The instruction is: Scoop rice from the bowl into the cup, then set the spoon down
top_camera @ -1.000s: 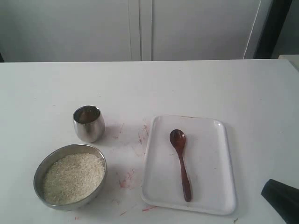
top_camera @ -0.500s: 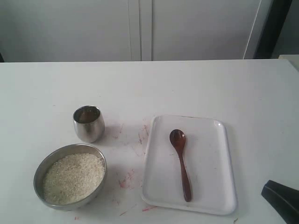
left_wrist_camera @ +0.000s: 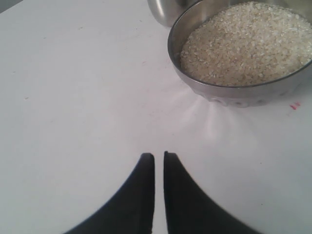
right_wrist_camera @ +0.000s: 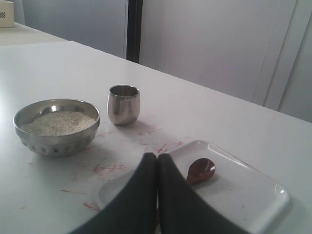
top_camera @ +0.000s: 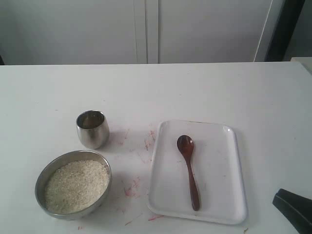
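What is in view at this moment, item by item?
table: one, white, under everything
bowl: one, steel, near left of the exterior view
rice: one mass, off-white, in the bowl
cup: one, shiny steel, upright just behind the bowl, apart from it
tray: one, white, right of the bowl and cup
spoon: one, dark reddish-brown, lying on the tray, bowl end pointing away
red marks: several, on the table between bowl and tray
panels: pale grey, behind the table
left gripper: one, black, slightly open, empty, over bare table near the bowl
right gripper: one, black, shut, empty, right of the tray's near end
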